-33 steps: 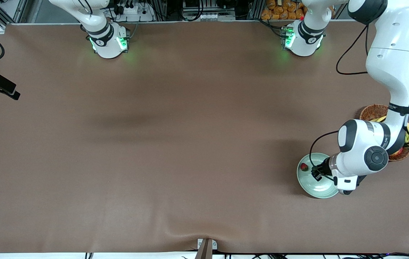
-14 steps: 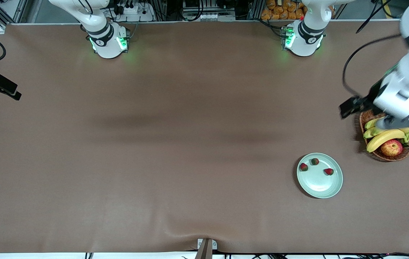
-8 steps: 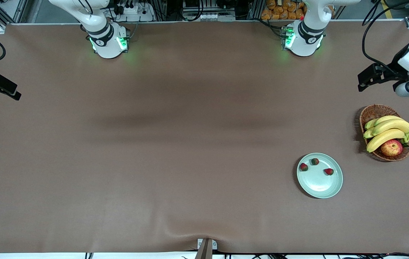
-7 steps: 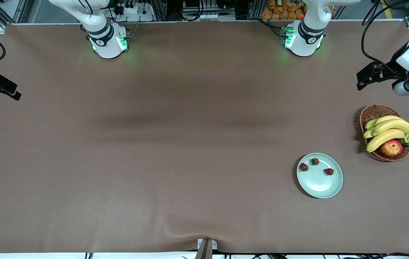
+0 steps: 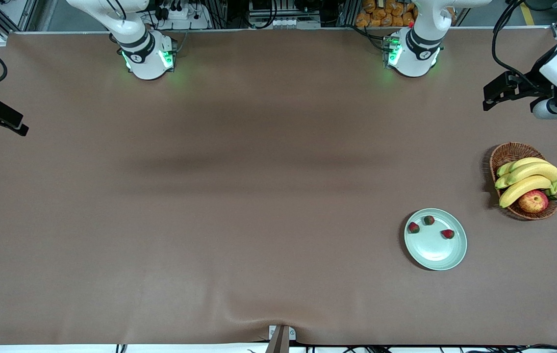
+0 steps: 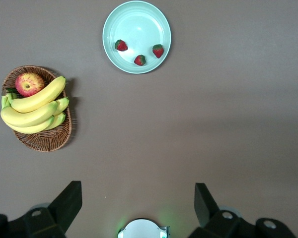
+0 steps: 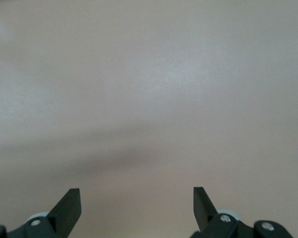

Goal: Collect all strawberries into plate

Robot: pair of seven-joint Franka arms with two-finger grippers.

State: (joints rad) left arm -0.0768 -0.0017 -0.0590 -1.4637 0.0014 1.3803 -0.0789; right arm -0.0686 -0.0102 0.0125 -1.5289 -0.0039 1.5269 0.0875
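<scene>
Brown cloth covers the whole worktop (image 5: 239,196), and from the front the pale plate (image 5: 435,252) sits toward the left arm's end, with all three strawberries (image 5: 429,220) now lying on it; moments ago the left arm was down over that plate, and it has since lifted away, so the collecting looks finished to me. A wicker basket (image 5: 509,153) of bananas (image 5: 528,179) and an apple (image 5: 533,201) stands just beside the plate. From the left wrist, the left pincer (image 6: 136,208) hangs high with its jaws spread wide and empty, plate and basket far beneath it. From the right wrist, the right pincer (image 7: 136,208) waits over bare cloth, equally wide, holding nothing.
</scene>
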